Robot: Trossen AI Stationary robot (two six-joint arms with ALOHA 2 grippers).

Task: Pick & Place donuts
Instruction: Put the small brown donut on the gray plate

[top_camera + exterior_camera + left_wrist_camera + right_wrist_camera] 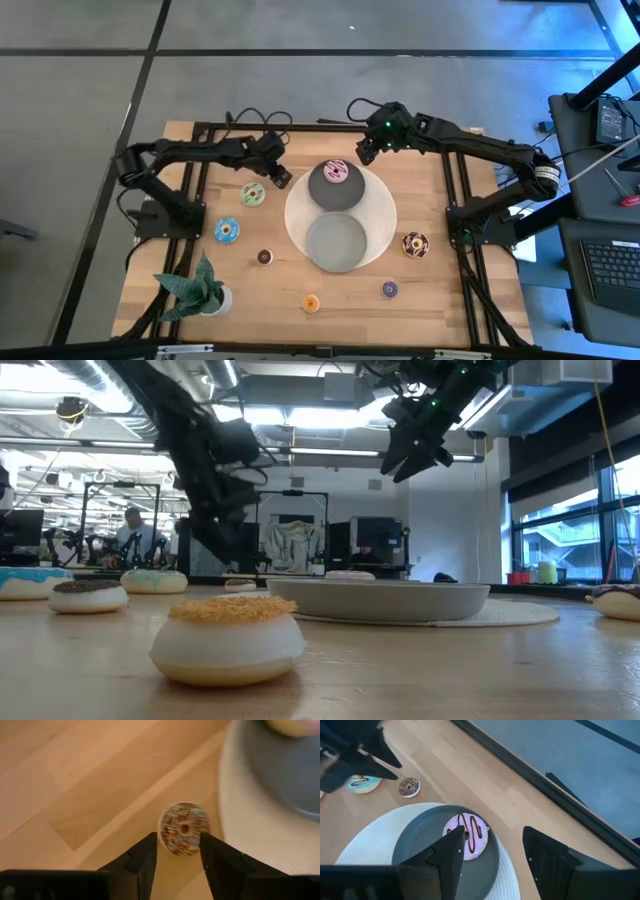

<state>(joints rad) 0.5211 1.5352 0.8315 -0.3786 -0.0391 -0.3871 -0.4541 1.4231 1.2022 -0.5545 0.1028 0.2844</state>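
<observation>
A small sprinkled mini donut [184, 828] lies flat on the wooden table beside the white round mat [240, 835]. My left gripper [177, 840] hovers open over it, slanting down, one finger on each side and clear of it. A pink donut [336, 172] lies in the dark grey dish [322, 192]. My right gripper [366, 152] hangs open above the table behind that dish, holding nothing. The green donut [252, 194], blue donut [227, 231] and chocolate donut [415, 244] rest flat on the table, as do the brown [264, 257], orange [310, 302] and purple [389, 289] minis.
A second, lighter grey dish [336, 242] sits on the near half of the white mat [382, 215]. A green potted plant [200, 290] stands at the near left corner. Black frame rails [452, 190] run along the table's sides.
</observation>
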